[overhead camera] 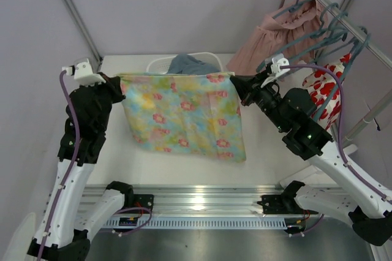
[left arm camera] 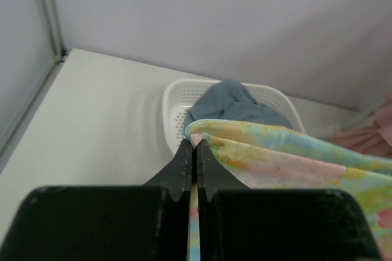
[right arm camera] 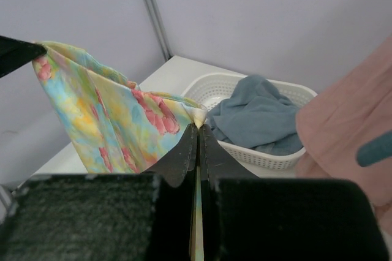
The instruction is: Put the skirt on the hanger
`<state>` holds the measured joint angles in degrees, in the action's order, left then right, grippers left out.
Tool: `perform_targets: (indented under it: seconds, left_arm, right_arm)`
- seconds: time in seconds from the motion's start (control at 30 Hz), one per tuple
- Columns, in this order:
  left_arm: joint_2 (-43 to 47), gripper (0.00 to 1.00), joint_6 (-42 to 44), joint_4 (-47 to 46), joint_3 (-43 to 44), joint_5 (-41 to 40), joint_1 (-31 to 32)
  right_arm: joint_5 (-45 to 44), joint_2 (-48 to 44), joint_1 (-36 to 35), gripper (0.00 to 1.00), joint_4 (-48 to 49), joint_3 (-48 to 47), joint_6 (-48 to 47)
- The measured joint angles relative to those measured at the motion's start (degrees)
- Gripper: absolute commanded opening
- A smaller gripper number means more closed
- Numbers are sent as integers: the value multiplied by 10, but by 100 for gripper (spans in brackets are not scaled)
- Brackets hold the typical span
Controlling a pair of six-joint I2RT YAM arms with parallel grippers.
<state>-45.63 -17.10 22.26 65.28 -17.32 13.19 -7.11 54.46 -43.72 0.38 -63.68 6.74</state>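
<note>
The pastel yellow, green and blue skirt (overhead camera: pixel 184 114) with pink flowers hangs stretched flat between my two grippers above the table. My left gripper (overhead camera: pixel 117 80) is shut on its top left corner, seen in the left wrist view (left arm camera: pixel 196 141) with the skirt (left arm camera: pixel 288 157) trailing right. My right gripper (overhead camera: pixel 236 80) is shut on the top right corner, seen in the right wrist view (right arm camera: pixel 199 127) with the skirt (right arm camera: pixel 104 120) spreading left. Several teal-blue hangers (overhead camera: pixel 334 34) hang on the rail at the upper right, apart from the skirt.
A white basket (overhead camera: pixel 160 63) holding a blue-grey cloth (overhead camera: pixel 190 64) stands behind the skirt at the table's back. A dusty-pink pleated skirt (overhead camera: pixel 275 37) and a white garment with red flowers (overhead camera: pixel 323 89) hang on the rail (overhead camera: pixel 361 34) at the right.
</note>
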Motion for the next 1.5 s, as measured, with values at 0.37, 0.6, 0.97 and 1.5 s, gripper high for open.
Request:
perform_targets:
  seconds: [0.37,0.6,0.97,1.5]
  left_arm:
    - [-38,0,72,-43,38,99,-10]
    - [-80,0,71,24,117,95,-10]
    - [-68,0,43,195,203,109,-10]
    - [-14,0,4,364,200,168,-11]
  right_arm:
    - [1,82,42,0,9,-69,-10]
    - [-7,96,45,0,-14,-120,-11]
    - [6,65,48,0,-158,-174,49]
    - [5,11,-17,0,-378,-188,205]
